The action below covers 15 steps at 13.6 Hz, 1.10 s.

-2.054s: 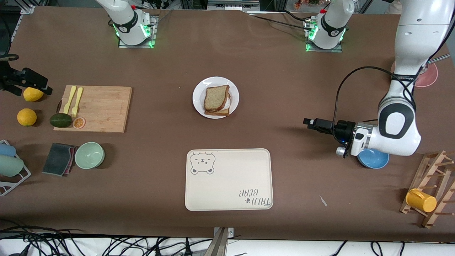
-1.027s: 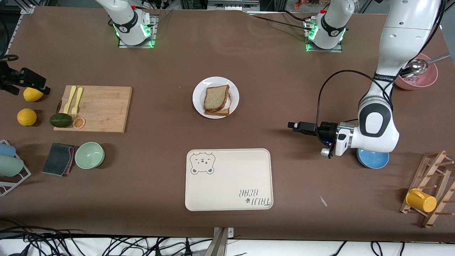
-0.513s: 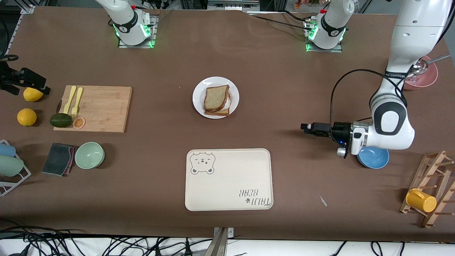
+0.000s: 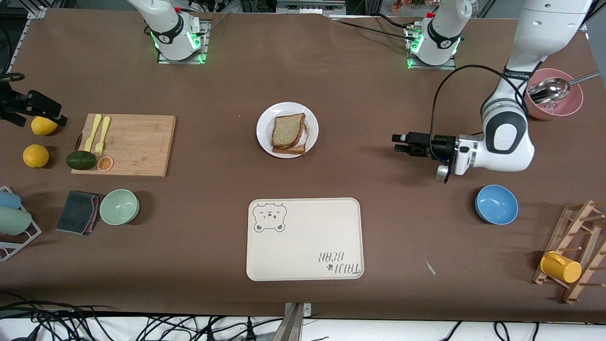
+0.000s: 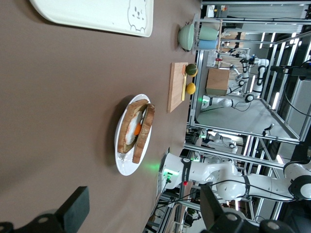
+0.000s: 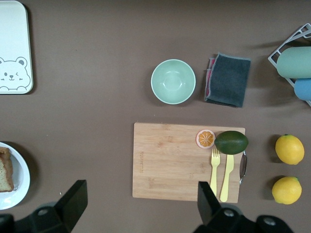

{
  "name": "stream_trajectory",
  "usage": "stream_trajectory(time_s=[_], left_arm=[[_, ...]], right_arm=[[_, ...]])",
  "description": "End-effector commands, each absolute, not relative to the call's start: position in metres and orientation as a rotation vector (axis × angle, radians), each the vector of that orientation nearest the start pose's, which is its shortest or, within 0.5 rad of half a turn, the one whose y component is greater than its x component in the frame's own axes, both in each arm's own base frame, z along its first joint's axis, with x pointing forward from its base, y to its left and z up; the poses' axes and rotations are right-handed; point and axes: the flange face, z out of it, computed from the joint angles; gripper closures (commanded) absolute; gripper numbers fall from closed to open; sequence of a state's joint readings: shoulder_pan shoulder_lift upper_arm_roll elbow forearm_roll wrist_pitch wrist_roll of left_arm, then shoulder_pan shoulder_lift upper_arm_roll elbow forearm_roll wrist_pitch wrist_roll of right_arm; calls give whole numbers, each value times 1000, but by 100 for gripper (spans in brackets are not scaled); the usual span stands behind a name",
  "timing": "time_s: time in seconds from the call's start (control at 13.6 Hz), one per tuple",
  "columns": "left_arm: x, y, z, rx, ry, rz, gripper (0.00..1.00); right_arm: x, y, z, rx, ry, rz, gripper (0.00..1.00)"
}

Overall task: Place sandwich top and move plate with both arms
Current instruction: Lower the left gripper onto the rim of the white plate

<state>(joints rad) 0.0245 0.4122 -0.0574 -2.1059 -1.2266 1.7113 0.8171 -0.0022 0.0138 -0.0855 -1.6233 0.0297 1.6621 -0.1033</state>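
White plate [image 4: 265,124] under sandwich top [image 4: 287,129]

My right gripper [image 4: 9,106] sits partly past the front view's edge, over a lemon [image 4: 43,126] it half hides. The sandwich top [image 4: 288,130] covers most of the filling beneath. In my right wrist view the plate [image 6: 12,175] is cut off.
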Motion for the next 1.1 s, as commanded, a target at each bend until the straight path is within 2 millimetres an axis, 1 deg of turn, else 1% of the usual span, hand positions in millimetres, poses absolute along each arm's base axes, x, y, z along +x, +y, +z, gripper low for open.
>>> stream_trajectory(time_s=[0.0, 0.07, 0.22, 0.37, 0.59, 0.66, 0.73, 0.88, 0.95, 1.03], left_arm=[[507, -158, 219, 1906, -85, -185, 0], [504, -181, 207, 1933, -55, -171, 0], [499, -220, 194, 1985, -3, -119, 0], [489, -251, 188, 1989, 26, -75, 0], [473, -284, 177, 2009, 76, -66, 0], [469, -292, 175, 2011, 79, -70, 0], [467, -294, 169, 2012, 82, -81, 0], [467, -296, 169, 2012, 80, -80, 0], [465, -298, 167, 2014, 78, -87, 0], [457, -305, 160, 2026, 68, -106, 0]], right_arm=[[557, -46, 605, -3120, -12, -44, 0], [557, -46, 605, -3122, -12, -44, 0], [557, -47, 605, -3120, -9, -44, 0], [557, -47, 605, -3120, -9, -44, 0], [557, -47, 605, -3120, -9, -44, 0], [557, -47, 605, -3120, -9, -44, 0], [557, -47, 605, -3120, -9, -44, 0], [557, -47, 604, -3120, -9, -41, 0], [557, -47, 605, -3120, -12, -44, 0], [557, -47, 605, -3120, -12, -44, 0]])
